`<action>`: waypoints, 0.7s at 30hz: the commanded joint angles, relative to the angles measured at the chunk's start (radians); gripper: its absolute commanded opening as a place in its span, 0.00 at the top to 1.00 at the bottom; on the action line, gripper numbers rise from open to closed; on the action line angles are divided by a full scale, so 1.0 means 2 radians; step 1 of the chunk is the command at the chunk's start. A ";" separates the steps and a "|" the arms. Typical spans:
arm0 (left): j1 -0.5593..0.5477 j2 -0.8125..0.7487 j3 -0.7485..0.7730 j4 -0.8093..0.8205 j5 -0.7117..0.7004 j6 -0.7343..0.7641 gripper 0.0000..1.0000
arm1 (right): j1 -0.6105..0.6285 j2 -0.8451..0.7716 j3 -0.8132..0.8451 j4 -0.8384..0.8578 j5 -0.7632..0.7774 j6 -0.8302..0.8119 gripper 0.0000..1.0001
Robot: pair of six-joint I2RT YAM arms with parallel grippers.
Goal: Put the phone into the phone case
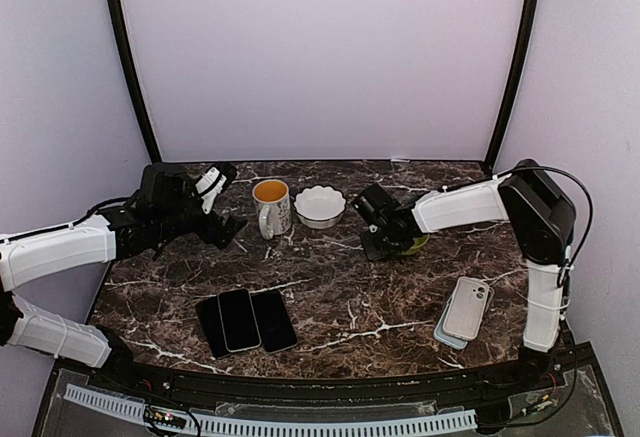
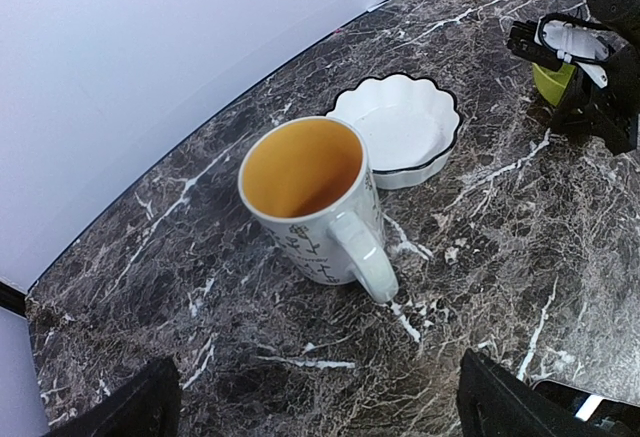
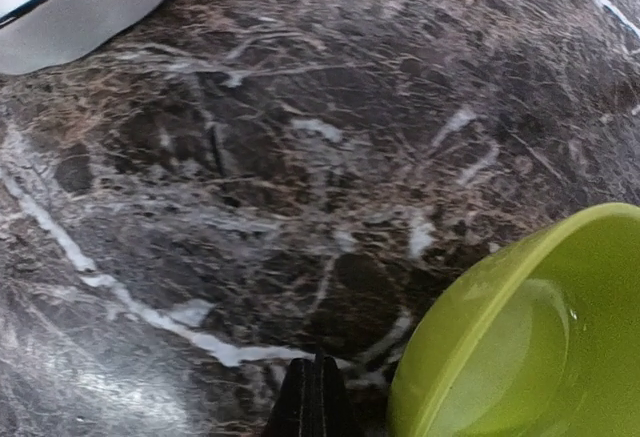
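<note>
Three dark phones [image 1: 240, 320] lie side by side flat on the marble table at the front left; the middle one has a light rim. A pale clear phone case [image 1: 467, 307] lies on another case at the front right. My left gripper [image 1: 224, 229] is open and empty, hovering at the back left near a mug; in the left wrist view its fingers [image 2: 140, 407] stand far apart, and the left gripper [image 2: 318, 397] is over bare table. My right gripper [image 1: 373, 248] is shut and empty, low over the table beside a green bowl, and it shows in the right wrist view [image 3: 317, 397].
A white mug [image 1: 271, 206] with an orange inside and a white scalloped dish [image 1: 320, 206] stand at the back centre; both show in the left wrist view, the mug [image 2: 310, 202] and the dish [image 2: 398, 129]. A lime green bowl [image 3: 530, 337] sits right of my right fingers.
</note>
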 commanded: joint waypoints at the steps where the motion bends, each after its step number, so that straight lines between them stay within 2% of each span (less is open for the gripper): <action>1: -0.002 -0.001 -0.005 0.008 0.007 0.004 0.01 | -0.029 -0.030 -0.029 -0.005 0.030 0.003 1.00; 13: -0.002 0.007 -0.005 0.007 0.007 0.004 0.01 | -0.136 -0.045 -0.061 0.048 0.010 -0.012 1.00; 17: -0.002 0.008 -0.005 0.006 0.006 0.006 0.01 | -0.157 -0.046 -0.058 0.037 0.009 -0.024 1.00; 21: -0.002 0.010 -0.005 0.006 0.007 0.005 0.01 | -0.150 -0.063 -0.040 -0.007 0.012 -0.038 1.00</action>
